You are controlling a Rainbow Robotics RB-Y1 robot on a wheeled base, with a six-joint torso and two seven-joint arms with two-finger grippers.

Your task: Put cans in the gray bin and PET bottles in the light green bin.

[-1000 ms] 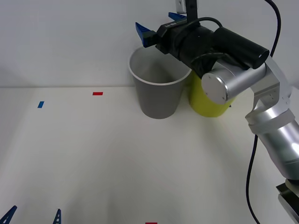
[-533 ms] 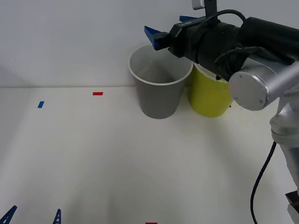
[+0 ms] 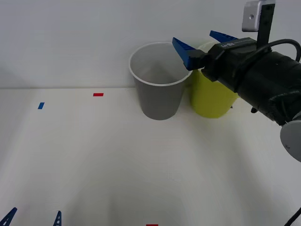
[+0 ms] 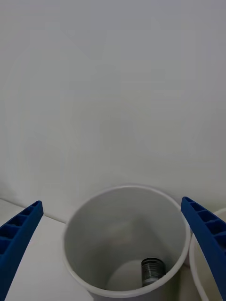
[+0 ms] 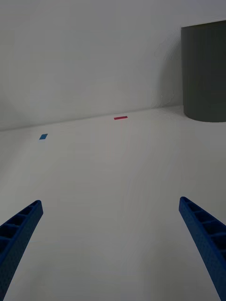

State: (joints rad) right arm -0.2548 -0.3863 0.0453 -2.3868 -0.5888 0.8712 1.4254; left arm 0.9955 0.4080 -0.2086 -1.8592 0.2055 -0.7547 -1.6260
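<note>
**Can dropped, right arm pulling back**

White wall and a pale surface [image 3: 117,160] frame two bins at the far side: the gray bin [image 3: 160,94] and, touching it on the right, the light green bin [image 3: 211,101]. The can [image 4: 151,271] lies at the bottom of the gray bin, so that sorting step looks done. Over the last second the right gripper [image 3: 204,43] has drawn back rightward from above the gray rim. Its fingers are spread wide, holding and touching nothing. The left gripper [image 5: 113,244], also spread and empty, hangs low over the near-left surface.
</note>
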